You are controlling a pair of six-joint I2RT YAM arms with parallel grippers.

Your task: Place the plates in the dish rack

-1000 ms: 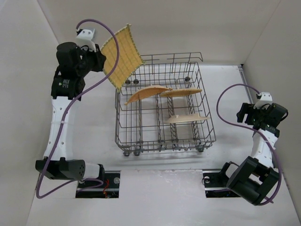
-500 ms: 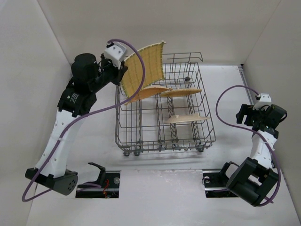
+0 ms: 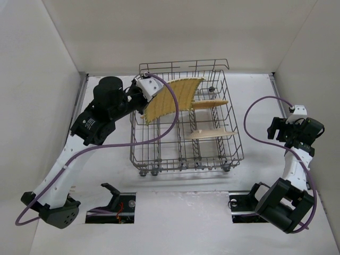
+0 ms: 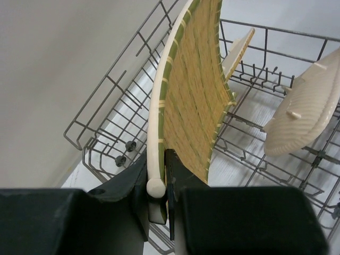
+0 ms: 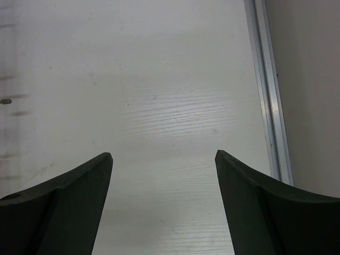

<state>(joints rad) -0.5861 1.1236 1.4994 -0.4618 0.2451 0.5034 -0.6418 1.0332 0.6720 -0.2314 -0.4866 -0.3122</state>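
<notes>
surface: white table (image 3: 180, 223) | on it: grey wire dish rack (image 3: 159, 144), on wheels

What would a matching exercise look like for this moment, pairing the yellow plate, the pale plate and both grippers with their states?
Things:
1. yellow plate
2. pale plate
3. left gripper
4. right gripper

States:
A. open above the table
B. resting in the dish rack, no gripper on it
C. shut on a plate's rim
D. held on edge over the rack's left half

Pairs: 1-D, 2-B, 3-C, 4-A
</notes>
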